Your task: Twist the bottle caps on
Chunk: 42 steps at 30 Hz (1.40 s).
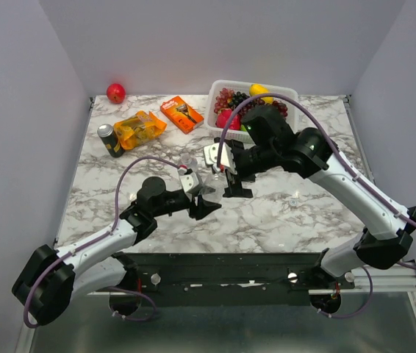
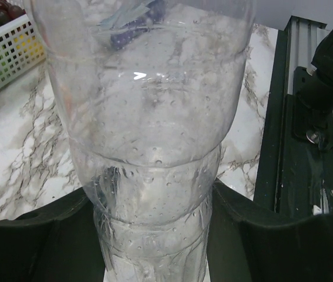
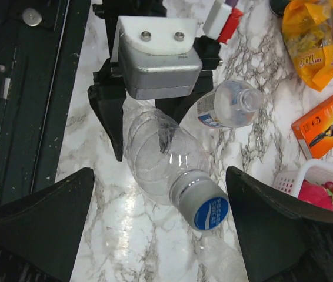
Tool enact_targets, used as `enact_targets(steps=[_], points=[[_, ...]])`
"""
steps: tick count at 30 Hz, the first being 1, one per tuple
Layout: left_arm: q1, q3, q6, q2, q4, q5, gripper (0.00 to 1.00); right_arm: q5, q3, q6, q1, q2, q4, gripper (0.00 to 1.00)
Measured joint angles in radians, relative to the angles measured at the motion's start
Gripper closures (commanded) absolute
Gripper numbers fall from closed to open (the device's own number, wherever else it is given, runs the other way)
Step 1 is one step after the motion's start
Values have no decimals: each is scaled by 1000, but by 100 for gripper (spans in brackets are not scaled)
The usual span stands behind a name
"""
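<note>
Top view: left gripper (image 1: 202,200) and right gripper (image 1: 236,184) sit close together, tips nearly meeting. The clear bottle between them is faint but can be made out here.

Left wrist view: bottle (image 2: 155,147) fills the frame and runs straight away from the camera. The left gripper is clamped round its lower body, with dark fingers (image 2: 43,241) pressed to both sides.

Right wrist view: right gripper (image 3: 159,171) is spread wide and holds nothing. Its fingers (image 3: 43,229) flank the bottle's top end without touching it. Whitish-grey cap (image 3: 209,211) with a blue top disc sits on the neck, dead ahead between those fingers and facing the camera. How far it is threaded on, cannot tell. The bottle's long axis runs from the left gripper's hold up toward the right gripper, roughly along the right gripper's approach line. Second bottle (image 3: 230,106), labelled and with an open neck, stands just beyond the left gripper, apart from both.

Judgement: the right arm is the nearer one for the cap. It needs to close on the cap and twist about that axis while the left arm braces.
</note>
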Motion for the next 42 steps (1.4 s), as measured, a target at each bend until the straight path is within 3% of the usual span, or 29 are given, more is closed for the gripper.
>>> enact_targets(steps=[12, 35, 38, 42], points=[[2, 10, -64, -2, -24, 0, 100, 41, -97, -71, -2, -26, 40, 0], [84, -24, -109, 9, -2, 69, 100, 161, -184, 94, -27, -50, -17, 1], [82, -16, -103, 6, -3, 68, 100, 174, -178, 119, -64, -40, -65, 0], [55, 4, -53, -29, -35, 80, 100, 145, -48, 78, -166, -4, -113, 0]])
